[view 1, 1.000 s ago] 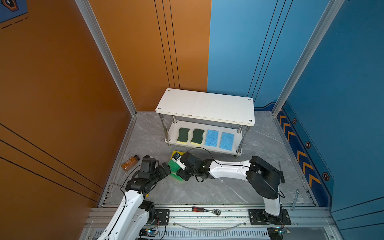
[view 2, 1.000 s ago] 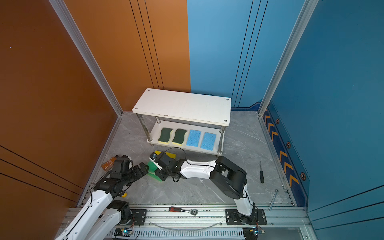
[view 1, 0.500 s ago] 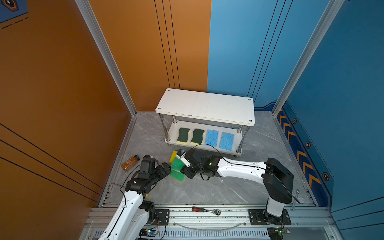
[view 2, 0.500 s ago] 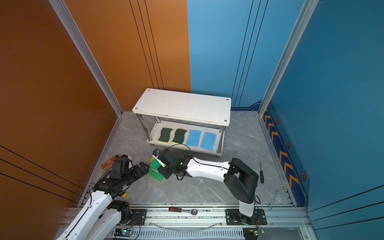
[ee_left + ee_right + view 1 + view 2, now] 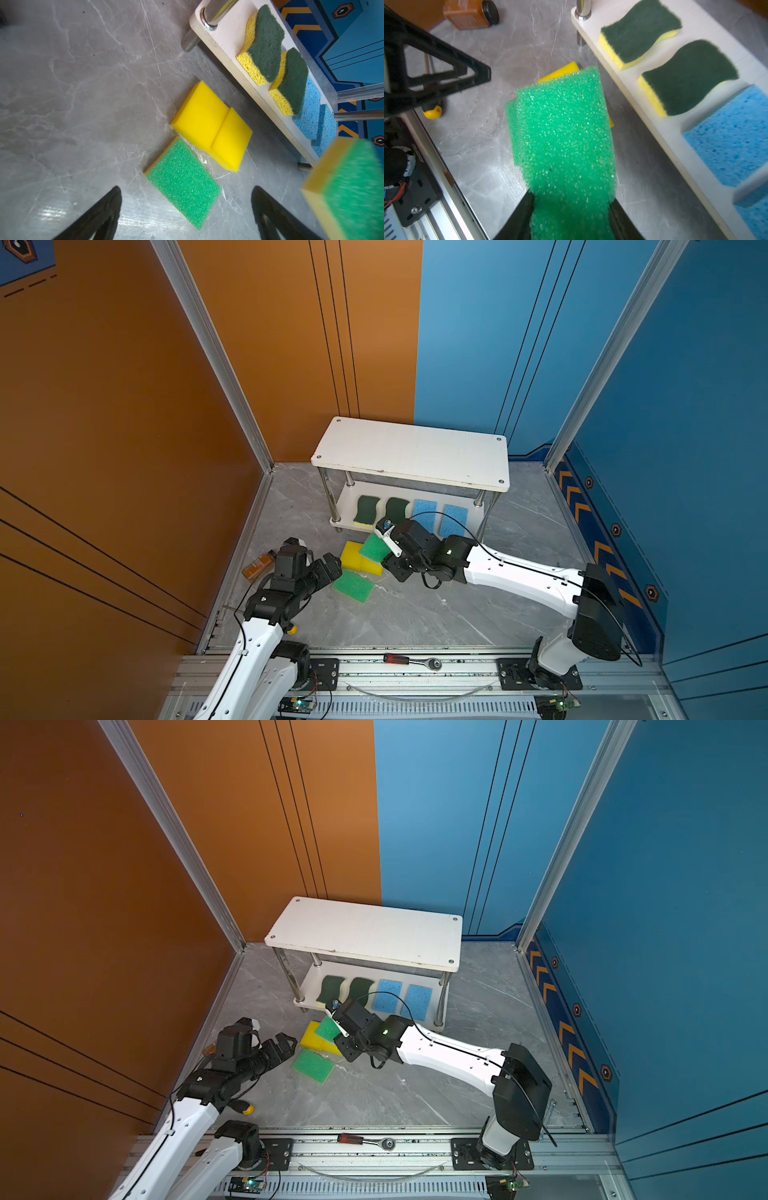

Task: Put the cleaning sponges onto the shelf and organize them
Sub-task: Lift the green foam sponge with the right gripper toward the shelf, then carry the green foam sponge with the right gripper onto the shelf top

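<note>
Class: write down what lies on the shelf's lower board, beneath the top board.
Two dark-green wavy sponges and two light blue sponges lie side by side. The top board does not hide the lower board's rear.

Held green sponge blurred, brown bottle half hidden

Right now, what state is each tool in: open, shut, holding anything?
Left tool: open, holding nothing.
Right tool: shut on a green-topped sponge.

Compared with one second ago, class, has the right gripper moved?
Yes. The right gripper, shut on a green-topped sponge, has moved closer to the shelf's lower board in both top views.
</note>
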Action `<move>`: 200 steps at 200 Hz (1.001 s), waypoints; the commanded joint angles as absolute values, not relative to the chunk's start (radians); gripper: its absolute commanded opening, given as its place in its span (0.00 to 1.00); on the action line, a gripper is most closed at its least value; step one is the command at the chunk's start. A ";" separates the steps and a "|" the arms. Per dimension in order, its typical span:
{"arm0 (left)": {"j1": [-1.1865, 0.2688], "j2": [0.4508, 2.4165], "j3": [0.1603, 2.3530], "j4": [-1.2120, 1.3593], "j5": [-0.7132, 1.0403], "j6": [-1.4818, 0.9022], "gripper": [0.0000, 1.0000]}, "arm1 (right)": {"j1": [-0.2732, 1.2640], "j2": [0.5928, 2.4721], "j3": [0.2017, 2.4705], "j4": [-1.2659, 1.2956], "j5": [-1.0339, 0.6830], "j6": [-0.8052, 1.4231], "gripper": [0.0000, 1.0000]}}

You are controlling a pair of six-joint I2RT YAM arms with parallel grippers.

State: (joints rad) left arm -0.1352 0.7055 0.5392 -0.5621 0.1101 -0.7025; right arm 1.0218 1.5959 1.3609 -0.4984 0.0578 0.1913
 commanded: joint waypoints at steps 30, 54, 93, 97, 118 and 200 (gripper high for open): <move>-0.124 0.721 0.553 -0.594 0.106 -0.671 0.98 | 0.997 1.474 1.535 -0.680 0.114 0.232 0.47; -0.124 0.725 0.560 -0.594 0.092 -0.662 0.98 | 0.989 1.426 1.579 -0.711 0.151 0.247 0.47; -0.124 0.739 0.569 -0.594 0.094 -0.656 0.98 | 0.965 1.331 1.596 -0.714 0.266 0.280 0.47; -0.124 0.738 0.572 -0.593 0.096 -0.655 0.98 | 0.960 1.324 1.597 -0.714 0.281 0.281 0.47; -0.124 0.736 0.574 -0.595 0.098 -0.654 0.98 | 0.936 1.283 1.599 -0.707 0.336 0.288 0.47; -0.124 0.739 0.580 -0.604 0.100 -0.649 0.98 | 0.776 1.199 1.585 -0.624 0.471 0.360 0.46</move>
State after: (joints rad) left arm -0.1352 0.7391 0.5541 -0.5770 0.1093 -0.6693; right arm 0.8162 1.2179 1.5764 -0.6716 0.4206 0.3199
